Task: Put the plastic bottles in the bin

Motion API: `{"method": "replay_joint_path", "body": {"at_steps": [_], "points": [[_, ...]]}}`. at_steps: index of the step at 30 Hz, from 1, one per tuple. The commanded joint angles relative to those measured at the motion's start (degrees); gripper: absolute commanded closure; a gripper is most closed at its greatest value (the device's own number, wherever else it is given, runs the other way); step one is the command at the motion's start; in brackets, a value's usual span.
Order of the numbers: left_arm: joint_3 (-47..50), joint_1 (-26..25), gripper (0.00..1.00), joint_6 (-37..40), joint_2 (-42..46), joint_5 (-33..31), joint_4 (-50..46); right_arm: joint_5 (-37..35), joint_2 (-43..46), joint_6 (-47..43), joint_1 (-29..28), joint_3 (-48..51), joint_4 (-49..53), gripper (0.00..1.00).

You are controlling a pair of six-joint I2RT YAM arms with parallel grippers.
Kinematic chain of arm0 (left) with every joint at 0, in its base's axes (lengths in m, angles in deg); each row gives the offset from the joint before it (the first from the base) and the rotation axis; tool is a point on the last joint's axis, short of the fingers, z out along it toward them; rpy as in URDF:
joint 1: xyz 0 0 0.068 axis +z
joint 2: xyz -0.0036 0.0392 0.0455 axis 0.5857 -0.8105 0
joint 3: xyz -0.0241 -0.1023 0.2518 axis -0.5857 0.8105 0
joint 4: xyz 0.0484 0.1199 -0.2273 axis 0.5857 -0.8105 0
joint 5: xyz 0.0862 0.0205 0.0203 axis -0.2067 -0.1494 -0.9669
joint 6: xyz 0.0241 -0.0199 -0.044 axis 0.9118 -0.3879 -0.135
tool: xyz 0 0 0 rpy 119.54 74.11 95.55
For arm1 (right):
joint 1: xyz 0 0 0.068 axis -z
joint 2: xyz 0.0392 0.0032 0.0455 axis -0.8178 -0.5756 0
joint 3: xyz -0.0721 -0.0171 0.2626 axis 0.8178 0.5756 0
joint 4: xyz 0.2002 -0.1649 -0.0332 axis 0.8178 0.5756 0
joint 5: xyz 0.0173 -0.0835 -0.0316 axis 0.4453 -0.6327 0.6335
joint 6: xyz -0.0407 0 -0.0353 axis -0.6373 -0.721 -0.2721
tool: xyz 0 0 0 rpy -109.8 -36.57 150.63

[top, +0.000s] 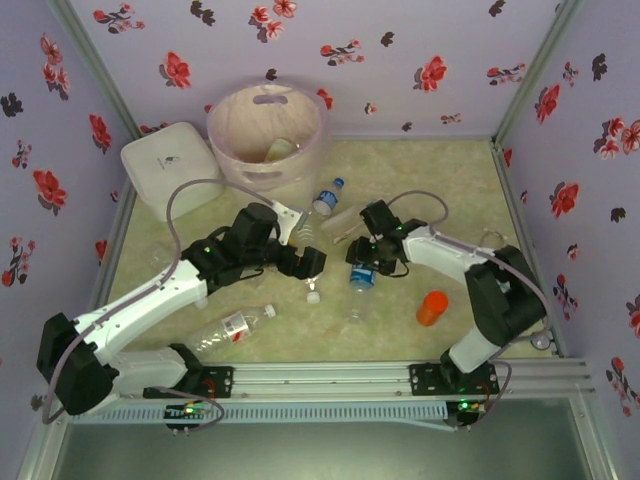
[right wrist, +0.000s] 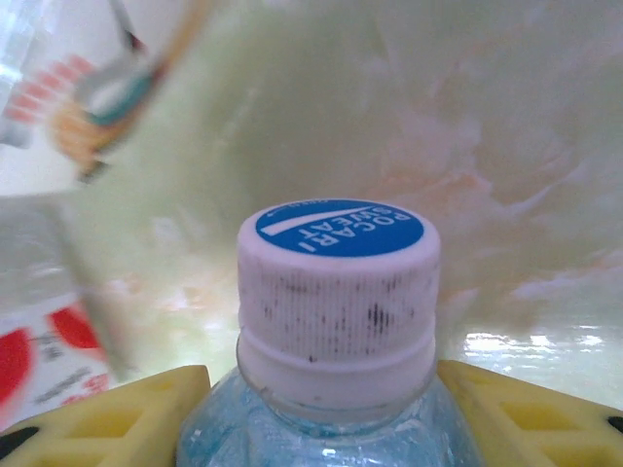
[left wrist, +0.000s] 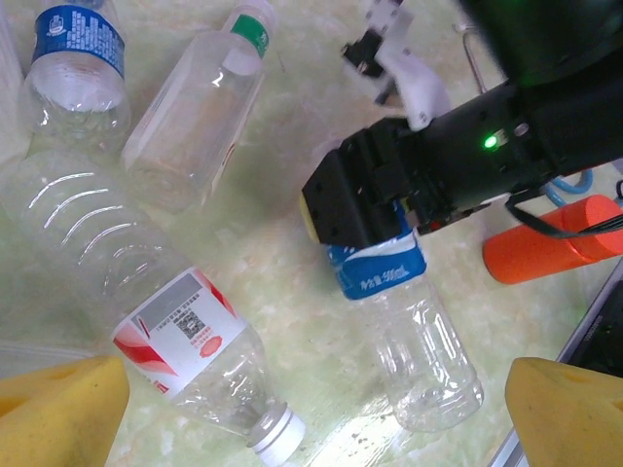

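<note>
Mid-table, the right gripper (right wrist: 319,411) clamps a Pocari Sweat bottle (right wrist: 336,282) just below its cap, seemingly to carry it to the bin (top: 250,150); the left gripper (left wrist: 313,409) hovers spread over a red-labelled bottle (left wrist: 180,336).

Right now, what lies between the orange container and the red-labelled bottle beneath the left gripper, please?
A blue-labelled bottle, its neck in the right gripper, as the left wrist view shows.

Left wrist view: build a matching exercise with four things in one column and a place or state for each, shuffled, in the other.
1. red-labelled bottle
2. centre blue-labelled bottle
3. orange container
4. green-capped bottle

A. opaque, at the right edge
B. lying top centre
C. plain white cap at the bottom of the view
D. neck between the fingers of the right gripper

Pairs: 1-C, 2-D, 3-A, 4-B
</note>
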State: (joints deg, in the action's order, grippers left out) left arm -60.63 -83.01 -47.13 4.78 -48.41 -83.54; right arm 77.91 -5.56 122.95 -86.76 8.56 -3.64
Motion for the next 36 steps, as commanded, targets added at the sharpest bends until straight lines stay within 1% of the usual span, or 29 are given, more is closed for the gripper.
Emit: {"method": "replay_joint_path", "body": {"at_steps": [1,4,7,9,12,15,19,20,23,24,26,29,30,31,32,33,34,35,36], "points": [[1.83,-0.32,0.00,0.77,2.73,3.19,4.79,0.92,7.57,0.41,1.85,1.26,-0.12,0.42],[2.34,-0.75,0.00,-0.39,1.69,6.47,9.12,3.30,14.38,1.28,3.64,3.41,-2.71,0.42],[-0.42,-3.08,0.00,0.58,-2.99,7.24,10.00,4.57,20.51,1.55,4.34,5.28,-5.18,0.43],[-2.30,-4.97,0.00,1.17,-6.38,8.55,11.70,6.27,22.87,2.16,4.44,6.14,-7.82,0.45],[-5.18,-6.95,0.00,1.91,-11.07,10.84,14.42,10.03,24.20,4.99,4.47,7.89,-13.91,0.46],[-7.86,-7.86,0.00,2.89,-15.07,10.77,14.02,13.11,24.47,8.18,4.37,10.17,-20.16,0.46],[-9.32,-8.48,0.00,2.17,-17.92,10.85,14.61,13.08,25.38,9.46,4.34,11.40,-22.58,0.46],[-9.49,-8.56,0.02,2.14,-18.29,10.88,14.77,12.95,25.48,9.47,4.39,11.41,-23.00,0.46],[-10.28,-8.57,0.17,2.14,-19.84,10.45,14.21,12.80,25.50,9.60,4.39,11.25,-24.24,0.46],[-10.77,-8.57,0.21,2.14,-20.40,10.24,13.72,12.78,25.48,9.84,4.39,11.39,-24.84,0.46],[-11.37,-8.57,0.24,2.05,-21.24,10.06,13.33,13.12,25.68,10.77,4.47,11.84,-26.84,0.46],[-11.51,-8.57,0.36,2.14,-21.42,9.30,13.86,13.17,25.77,11.23,4.56,11.60,-27.47,0.46],[-11.63,-8.57,0.38,2.23,-21.45,9.17,13.97,13.12,25.76,11.29,4.63,11.42,-27.51,0.46],[-11.85,-8.61,0.37,2.32,-21.50,8.97,13.88,12.98,25.90,11.53,4.74,11.36,-27.62,0.46],[-12.11,-8.48,0.31,2.45,-21.51,8.54,13.70,12.86,26.15,11.66,4.91,11.33,-27.66,0.47],[-12.36,-8.41,0.22,2.62,-21.64,8.33,13.33,12.51,26.50,11.76,4.98,11.26,-27.44,0.46],[-12.56,-8.30,0.10,2.67,-21.68,8.09,13.04,11.72,27.17,11.72,5.05,11.25,-26.95,0.47],[-12.61,-8.06,0.05,2.67,-21.62,7.79,12.74,10.81,28.06,11.52,5.09,11.28,-26.13,0.47],[-12.53,-8.00,0.04,2.67,-21.48,7.49,12.59,10.02,28.90,11.20,5.11,11.25,-25.34,0.47]]}}
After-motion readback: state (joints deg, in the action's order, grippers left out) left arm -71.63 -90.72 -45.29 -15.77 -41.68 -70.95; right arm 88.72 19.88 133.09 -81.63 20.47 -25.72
